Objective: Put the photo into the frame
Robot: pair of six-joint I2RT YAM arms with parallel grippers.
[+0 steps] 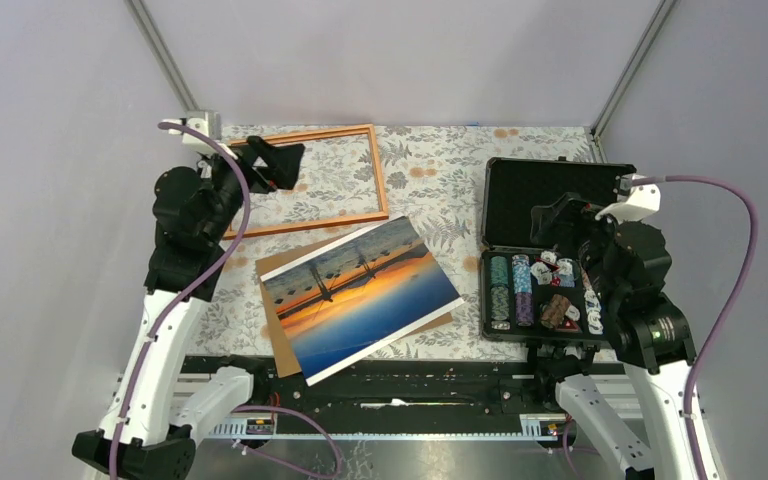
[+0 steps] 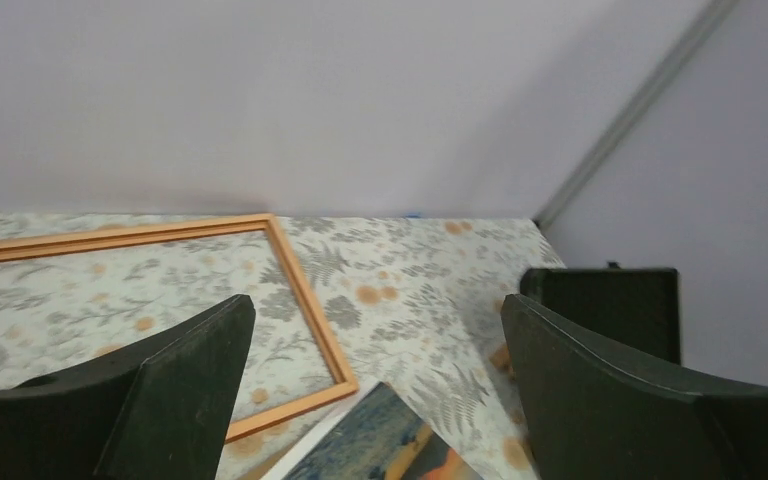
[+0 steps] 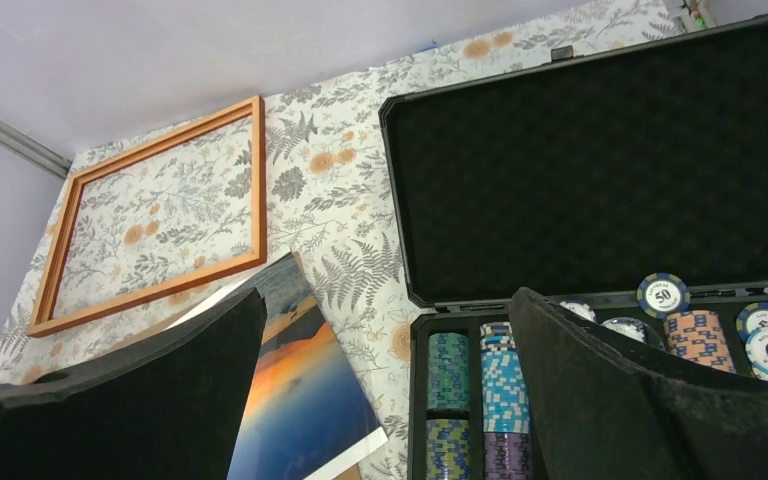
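Stands with the white-and-black jointed left arm (image 1: 173,320) raised from the near left corner and stretched forward, a purple cable (image 1: 244,200) looped along it. Points the black two-finger left gripper (image 1: 285,166) away and to the right, jaws spread wide. Shows that left gripper (image 2: 375,315) in its wrist view as two dark wedge-shaped fingers (image 2: 170,400) well apart. Holds the matching right arm (image 1: 650,310) folded nearer its base. Aims the black two-finger right gripper (image 1: 548,230) leftward, and in its wrist view presents the right gripper (image 3: 385,300) parted just as wide.
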